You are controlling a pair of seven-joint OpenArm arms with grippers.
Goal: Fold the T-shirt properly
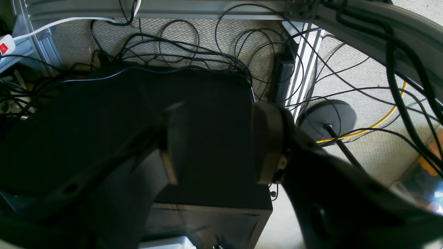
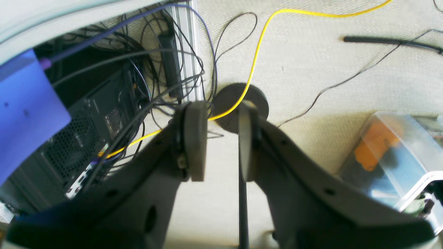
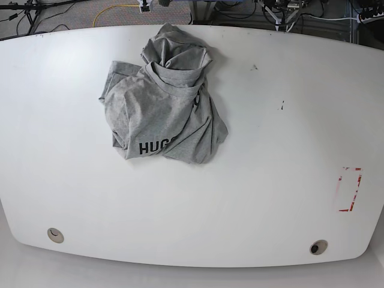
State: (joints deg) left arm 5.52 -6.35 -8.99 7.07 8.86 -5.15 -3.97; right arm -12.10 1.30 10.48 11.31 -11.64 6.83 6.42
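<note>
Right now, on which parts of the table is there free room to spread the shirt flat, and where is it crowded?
The table is bare along its whole near half, below the crumpled shirt, and across the wide stretch between the shirt and the red tape mark. It is crowded only at the far middle-left, where the shirt lies bunched near the far edge.

Even, bright light is falling across the white table [image 3: 252, 198], and the crumpled T-shirt [image 3: 165, 99] is throwing only a soft shadow along its right edge. The table's outline is bowing from lens distortion. In the left wrist view the left end effector [image 1: 216, 138] is sitting in deep shade, nearly black and blurred, while the carpet [image 1: 367, 145] behind is glowing in daylight. In the right wrist view the right end effector [image 2: 221, 145] is looking soft and out of focus, and the plastic bin [image 2: 391, 155] is smearing into glare
</note>
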